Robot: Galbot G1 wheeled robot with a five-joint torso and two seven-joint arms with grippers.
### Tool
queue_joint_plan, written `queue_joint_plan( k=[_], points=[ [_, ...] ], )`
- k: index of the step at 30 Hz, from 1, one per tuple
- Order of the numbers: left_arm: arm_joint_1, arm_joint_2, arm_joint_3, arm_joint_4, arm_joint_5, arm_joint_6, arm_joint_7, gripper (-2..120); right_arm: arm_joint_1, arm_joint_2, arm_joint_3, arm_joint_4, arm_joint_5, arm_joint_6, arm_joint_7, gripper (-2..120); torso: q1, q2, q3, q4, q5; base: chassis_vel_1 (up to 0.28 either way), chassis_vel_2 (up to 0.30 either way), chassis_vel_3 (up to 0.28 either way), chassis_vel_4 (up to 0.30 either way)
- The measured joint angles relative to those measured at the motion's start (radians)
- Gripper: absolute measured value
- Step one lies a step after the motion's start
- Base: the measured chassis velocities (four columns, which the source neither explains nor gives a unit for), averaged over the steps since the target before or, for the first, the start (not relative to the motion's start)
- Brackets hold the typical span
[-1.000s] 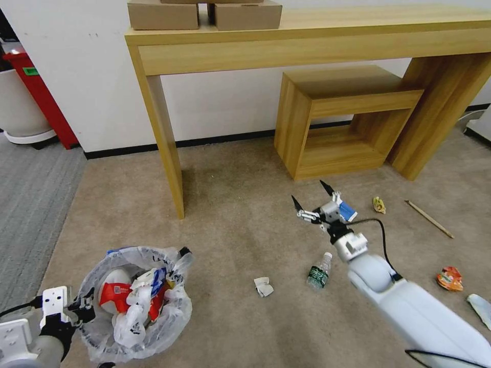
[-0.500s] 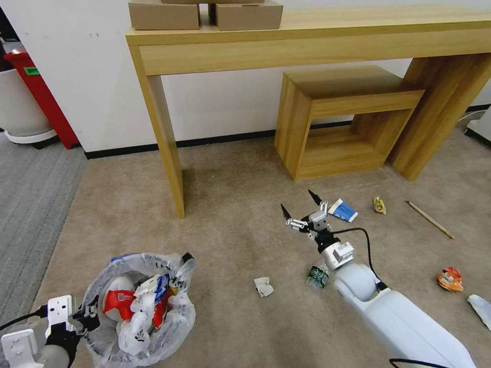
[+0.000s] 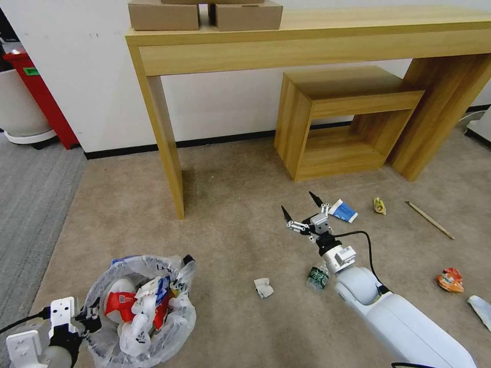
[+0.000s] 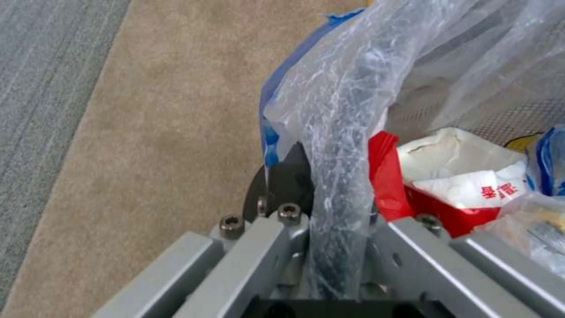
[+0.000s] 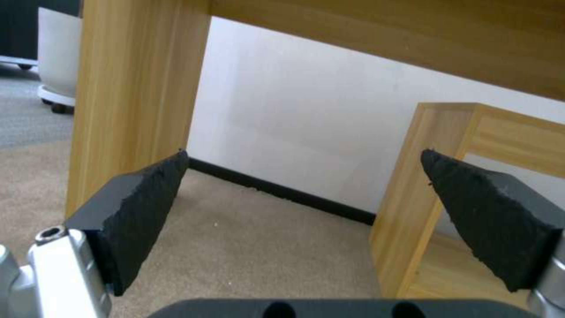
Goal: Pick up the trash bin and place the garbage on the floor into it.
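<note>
The trash bin (image 3: 180, 313), lined with a crinkly whitish bag and holding red and white litter, hangs low at the near left. My left gripper (image 3: 88, 318) is shut on its bag-covered rim (image 4: 338, 185). My right gripper (image 3: 297, 202) hovers open and empty over the beige floor (image 3: 230, 230), with its black fingertips (image 5: 147, 194) spread wide. Garbage lies around it: a green-label bottle (image 3: 318, 276) beside the right wrist, crumpled paper (image 3: 264, 286), a blue-white carton (image 3: 343, 210), a yellow scrap (image 3: 378, 205), a wooden stick (image 3: 429, 219) and an orange wrapper (image 3: 449, 279).
A long wooden table (image 3: 307, 41) with cardboard boxes (image 3: 163, 14) stands against the wall. A low open wooden shelf (image 3: 342, 120) sits under it. Grey carpet (image 3: 30, 204), a tall red bin (image 3: 38, 94) and a white round base (image 3: 23, 110) lie far left.
My right arm has drawn left and back toward me, uncovering the blue-white carton. The bin in my left gripper has shifted slightly nearer to me.
</note>
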Motion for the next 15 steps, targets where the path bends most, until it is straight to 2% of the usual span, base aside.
queue_joint_plan(
  k=[6, 11, 12, 13, 14, 15],
  points=[
    [-0.006, 0.005, 0.003, 0.0, -0.004, 0.0, -0.001, 0, 0.001, -0.003, 0.0, 0.0, -0.002, 0.002, 0.004, 100, 0.0, 0.0, 0.0, -0.0001, 0.0001, 0.0, 0.0, 0.0, 0.0],
    [-0.004, 0.008, 0.003, 0.0, -0.007, 0.0, -0.004, 0, 0.04, -0.042, -0.036, -0.02, -0.03, -0.046, 0.012, 100, 0.0, 0.0, 0.0, -0.0001, 0.0004, 0.0, 0.0, 0.0, 0.0],
    [0.001, 0.007, 0.003, 0.0, -0.006, 0.001, -0.005, 0, 0.101, -0.141, -0.117, -0.021, 0.074, -0.195, -0.1, 100, 0.0, 0.0, 0.0, 0.0, -0.0002, 0.0, 0.0, 0.0, 0.0],
    [0.003, 0.0, 0.002, 0.0, -0.001, 0.003, -0.004, 0, 0.194, -0.228, -0.239, -0.014, 0.165, -0.282, -0.174, 100, 0.0, 0.0, 0.0, -0.0003, 0.0, 0.0, 0.0, 0.0, 0.0],
    [0.003, -0.009, 0.003, 0.001, 0.006, 0.005, -0.002, 0, 0.263, -0.26, -0.328, -0.029, 0.175, -0.297, -0.208, 100, 0.0, 0.0, 0.0, -0.0003, -0.001, 0.0, 0.0, 0.0, 0.0],
    [0.003, -0.009, 0.003, 0.001, 0.006, 0.005, -0.002, 0, 0.263, -0.26, -0.328, -0.029, 0.175, -0.297, -0.208, 100, 0.0, 0.0, 0.0, -0.0003, -0.001, 0.0, 0.0, 0.0, 0.0]
  ],
)
